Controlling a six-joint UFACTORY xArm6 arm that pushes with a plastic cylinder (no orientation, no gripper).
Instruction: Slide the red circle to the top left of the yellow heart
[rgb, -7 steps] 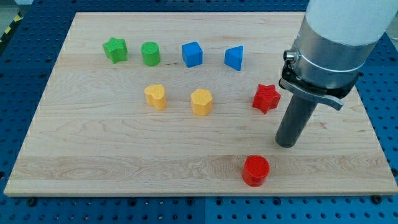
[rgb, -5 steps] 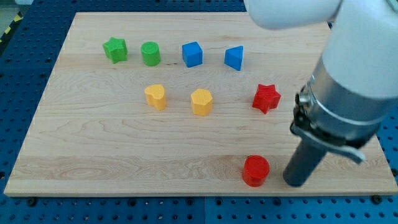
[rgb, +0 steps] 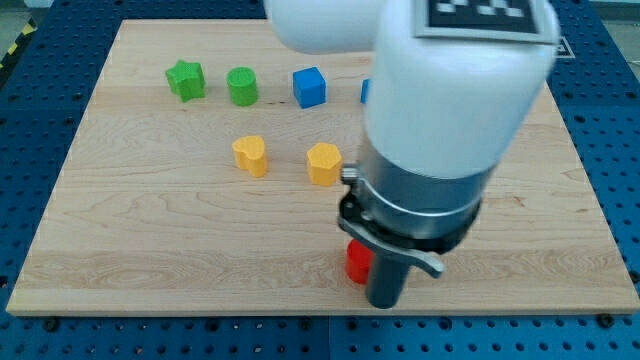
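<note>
The red circle (rgb: 357, 262) lies near the view's bottom edge of the wooden board, mostly hidden behind my rod. My tip (rgb: 386, 301) is at the board's bottom edge, touching the red circle on its right side. The yellow heart (rgb: 250, 155) lies up and to the left, in the middle row. The arm's body covers much of the board's right half.
A yellow block (rgb: 323, 163) lies right of the heart. Along the top sit a green star (rgb: 185, 79), a green cylinder (rgb: 241, 86), a blue cube (rgb: 309, 86) and a second blue block (rgb: 366, 90), partly hidden. The red star is hidden by the arm.
My tip swung down past the red circle's right side, then moved left into it. The circle slid left by about a block width. The arm now hides the red star.
</note>
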